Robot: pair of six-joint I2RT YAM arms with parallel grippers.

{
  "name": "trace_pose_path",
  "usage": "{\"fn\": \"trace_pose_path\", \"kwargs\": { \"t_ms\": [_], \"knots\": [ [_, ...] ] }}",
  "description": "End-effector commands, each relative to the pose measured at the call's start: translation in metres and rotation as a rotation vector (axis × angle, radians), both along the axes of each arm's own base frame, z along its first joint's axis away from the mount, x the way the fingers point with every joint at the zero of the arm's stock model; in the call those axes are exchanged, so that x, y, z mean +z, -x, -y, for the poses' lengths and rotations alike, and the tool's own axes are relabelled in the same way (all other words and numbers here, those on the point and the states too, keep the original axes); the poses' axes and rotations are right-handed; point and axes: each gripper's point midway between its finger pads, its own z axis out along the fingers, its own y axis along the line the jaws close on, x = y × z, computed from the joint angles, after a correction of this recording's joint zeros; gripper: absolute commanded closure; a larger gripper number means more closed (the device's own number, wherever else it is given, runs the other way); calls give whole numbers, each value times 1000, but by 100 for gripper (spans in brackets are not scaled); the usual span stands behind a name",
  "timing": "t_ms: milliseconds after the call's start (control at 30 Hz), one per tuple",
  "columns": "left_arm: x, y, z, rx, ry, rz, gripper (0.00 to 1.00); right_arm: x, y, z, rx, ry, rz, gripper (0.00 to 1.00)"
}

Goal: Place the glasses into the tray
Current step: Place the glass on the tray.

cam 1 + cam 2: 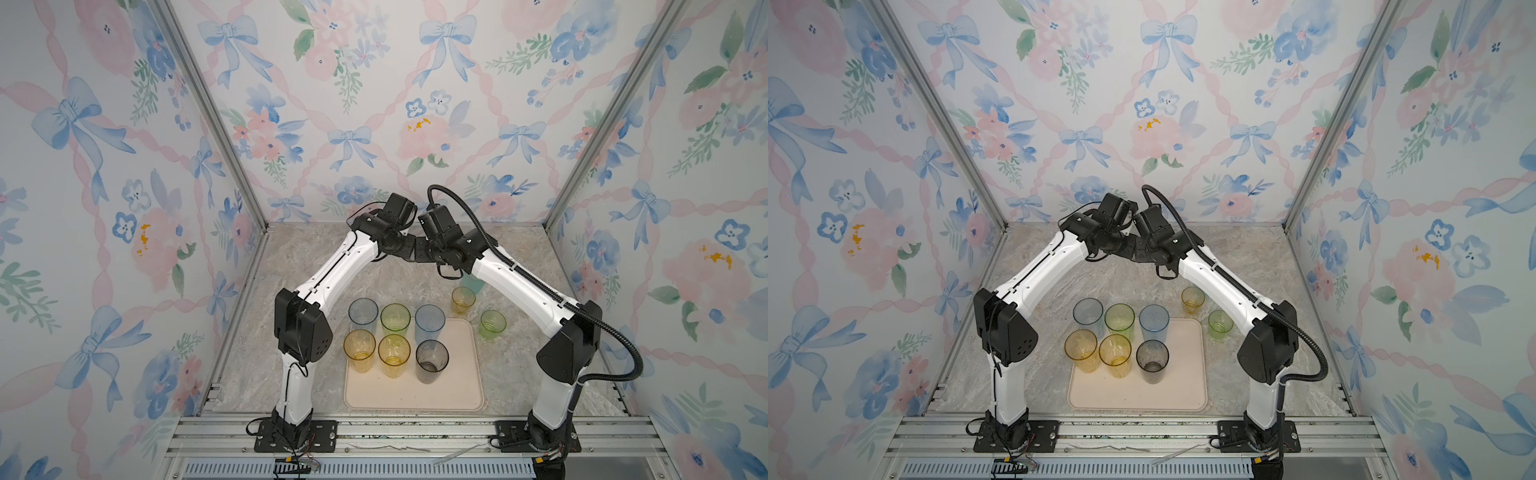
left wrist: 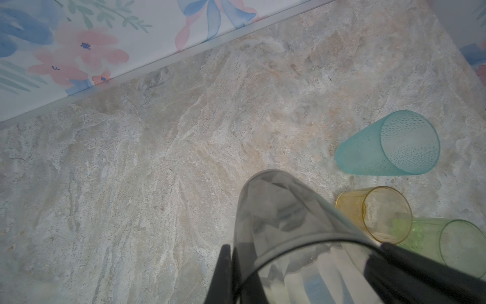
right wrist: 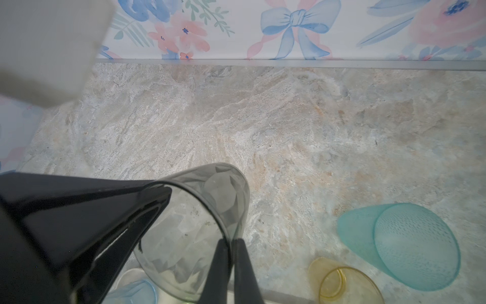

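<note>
Here, the smoky grey glass is a translucent tumbler with faceted, gem-cut walls that taper from a wide mouth to a narrower base, and the marbled surface shows through it. It is pinched at the rim from two sides. The left gripper is clenched on one part of the wall. The right gripper is clamped on the opposite part, with one thin finger outside the wall and one inside, so both claws grasp this one glass. It is over the far middle of the tabletop, beyond the far edge of the tray. Both top views hide it under the meeting wrists, and its base hangs clear of the surface. Near it on the tabletop stand a teal tumbler with fine dashes in its wall, a short amber tumbler and a short green tumbler. The tray is cream-beige with rounded corners and a low raised rim. On its far half stand two rows of three tall tumblers. The far row is a grey-blue tumbler, a yellow-green tumbler and a blue tumbler. The near row is an amber tumbler, a yellow tumbler and a second grey tumbler.
</note>
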Motion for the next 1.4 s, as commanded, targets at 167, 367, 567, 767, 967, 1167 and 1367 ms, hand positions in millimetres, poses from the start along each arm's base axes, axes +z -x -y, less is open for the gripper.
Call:
{"fn": "trace_pose_path", "kwargs": {
  "t_ms": [167,367,567,767,967,1167,1367],
  "knots": [
    [23,16,31,-109,95,0,85,7,-13,-9,6,-114,42,100],
    [23,16,31,-108,93,4,83,9,-14,-9,8,-130,52,100],
    [20,15,30,-107,84,1,82,12,-13,-7,8,-152,58,100],
    [21,15,27,-103,72,9,77,11,-13,-2,-1,-180,55,100],
    [23,14,27,-100,72,17,73,11,-13,1,-4,-177,58,100],
    [32,12,22,-85,59,49,67,11,-13,4,-11,-179,60,100],
    [40,11,15,-70,47,75,64,11,-16,11,-28,-178,62,100]
  ]
}}
